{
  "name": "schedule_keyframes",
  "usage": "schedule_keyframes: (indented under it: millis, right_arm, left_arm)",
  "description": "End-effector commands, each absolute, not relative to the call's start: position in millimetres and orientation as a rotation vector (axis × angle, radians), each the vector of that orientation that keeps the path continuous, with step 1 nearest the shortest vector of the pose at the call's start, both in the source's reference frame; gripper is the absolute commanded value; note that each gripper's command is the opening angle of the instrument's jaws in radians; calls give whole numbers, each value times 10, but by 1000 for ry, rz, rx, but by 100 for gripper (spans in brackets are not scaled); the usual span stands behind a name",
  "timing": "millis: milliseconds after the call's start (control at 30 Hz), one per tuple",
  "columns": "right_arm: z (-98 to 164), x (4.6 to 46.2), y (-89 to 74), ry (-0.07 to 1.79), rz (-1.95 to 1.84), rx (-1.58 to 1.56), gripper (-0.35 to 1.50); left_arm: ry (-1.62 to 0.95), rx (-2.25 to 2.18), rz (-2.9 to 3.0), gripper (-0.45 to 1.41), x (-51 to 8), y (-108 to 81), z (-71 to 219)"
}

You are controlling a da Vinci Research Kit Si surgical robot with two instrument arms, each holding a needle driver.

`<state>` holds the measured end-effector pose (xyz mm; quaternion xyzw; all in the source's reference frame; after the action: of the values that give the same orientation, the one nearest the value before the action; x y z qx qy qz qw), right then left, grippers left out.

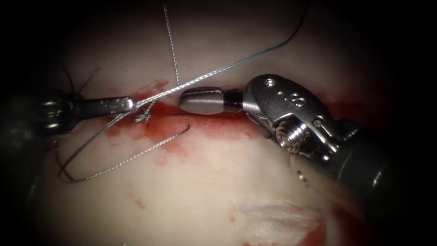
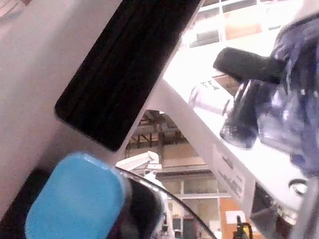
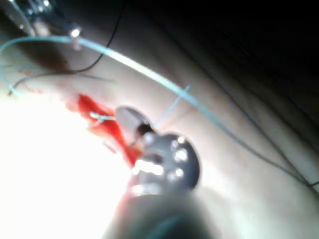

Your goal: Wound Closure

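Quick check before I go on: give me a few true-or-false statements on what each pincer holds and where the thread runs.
1. The left pincer is shut on the thread. True.
2. The right pincer holds the tissue. False: it is shut and holds nothing.
3. A knot sits at the cut. True.
4. The red fluid lies far from the cut. False: it lies along it.
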<state>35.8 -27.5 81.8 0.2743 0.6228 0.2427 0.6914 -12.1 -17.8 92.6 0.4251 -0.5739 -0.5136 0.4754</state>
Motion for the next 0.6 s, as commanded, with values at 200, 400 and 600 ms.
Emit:
schedule_keyframes:
  millis: [200,400,600]
  right_arm:
    - [805,367,-271,1411,548,634,-35]
    - [785,372,-284,1339,881,825,39]
    - [783,390,-277,1433,1588,908,96]
  left_arm:
    - [-1324,853,-1273,-45,-99,-159,945]
    - [-1310,730,-1353,-45,-76,-147,958]
    - [-1315,686,-1373,-45,-68,-154,966]
